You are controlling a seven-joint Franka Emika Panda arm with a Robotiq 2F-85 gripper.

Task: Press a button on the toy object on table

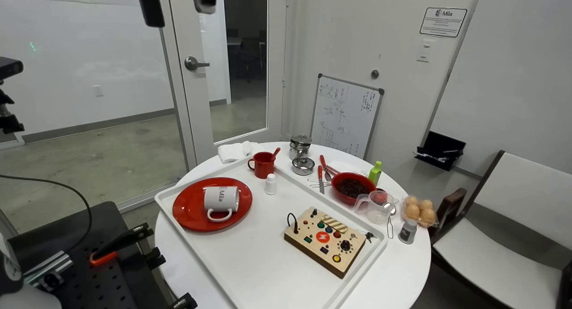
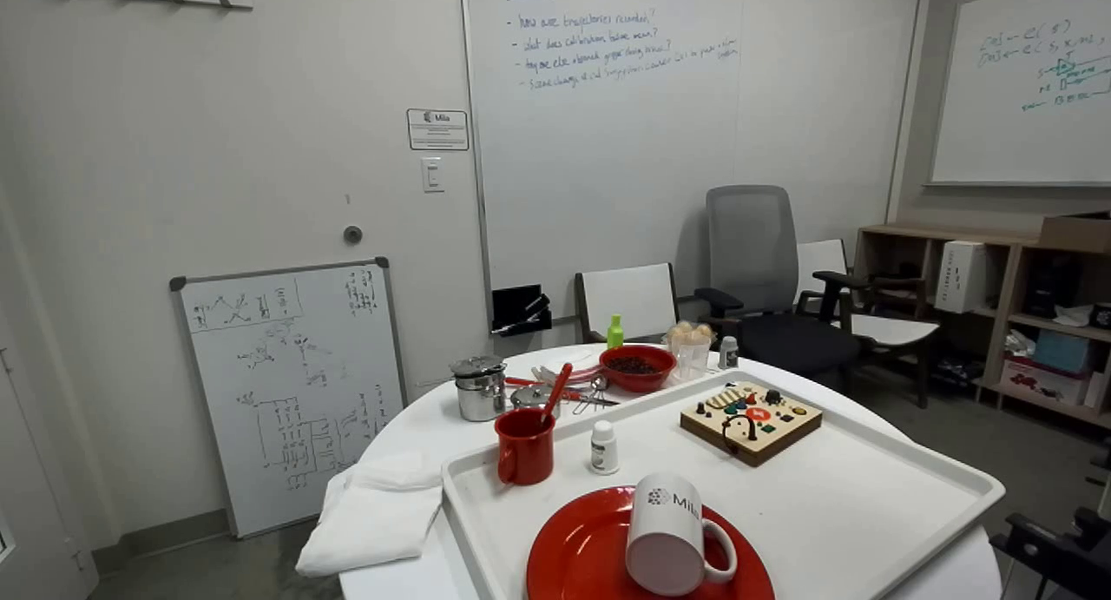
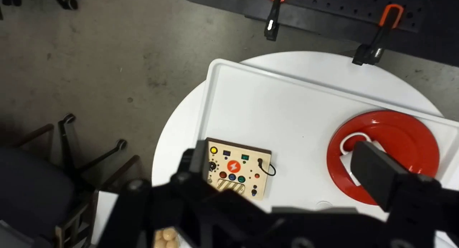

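The toy object (image 1: pixel 315 246) is a tan wooden board lying on the white tray on the round white table (image 1: pixel 413 264). It also shows in an exterior view (image 2: pixel 785 422) and in the wrist view (image 3: pixel 247 165). It bears a yellow button (image 3: pixel 213 150), red, blue and green buttons, a black dial and a looped black cable. My gripper (image 3: pixel 281 162) is open and empty, with its fingers wide apart, high above the tray. Its left finger hides one edge of the board in the wrist view. In an exterior view the gripper's fingertips (image 1: pixel 178 9) hang at the top edge.
The tray (image 1: pixel 263 260) also holds a red plate (image 1: pixel 192 215) with a white mug (image 1: pixel 222 198) on its side, and a small white shaker (image 1: pixel 271 184) and a red cup (image 1: pixel 263 166). Metal pots, cutlery, a red bowl (image 1: pixel 339 192), a measuring cup (image 1: pixel 377 208) and eggs (image 1: pixel 419 210) stand around it.
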